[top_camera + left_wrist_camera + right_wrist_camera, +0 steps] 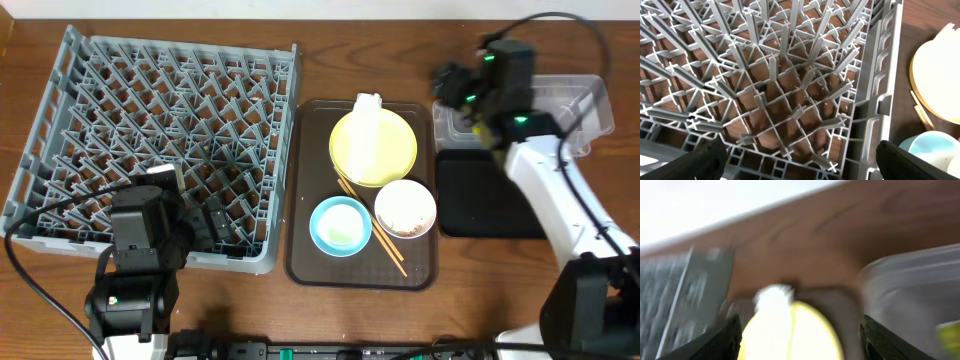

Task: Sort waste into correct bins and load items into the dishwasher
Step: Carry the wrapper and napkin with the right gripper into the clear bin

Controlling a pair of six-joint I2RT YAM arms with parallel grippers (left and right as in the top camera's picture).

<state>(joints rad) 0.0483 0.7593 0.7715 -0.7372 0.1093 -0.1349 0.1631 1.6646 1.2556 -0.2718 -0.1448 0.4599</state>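
Observation:
The grey dishwasher rack point(150, 130) lies at the left. My left gripper point(214, 226) hovers open over its near right corner, and its fingertips point(700, 162) stand wide apart above the pegs point(790, 95). On the brown tray, the yellow plate point(385, 150) carries the white napkin point(367, 108). In front of it are the light blue bowl point(340, 225) and the white bowl point(405, 208), which holds rice-like scraps. My right gripper point(452, 88) is open and empty at the left end of the clear tub point(560, 105). The black tray bin point(480, 195) lies below it. The right wrist view is blurred: plate point(790, 337), napkin point(772, 297), tub point(910, 290).
The dark brown serving tray point(305, 200) sits between the rack and the bins. Wooden chopsticks point(378, 240) lie across it between the two bowls. The left wrist view also catches the plate's edge point(940, 80) and the blue bowl point(935, 147) beyond the rack wall point(880, 100).

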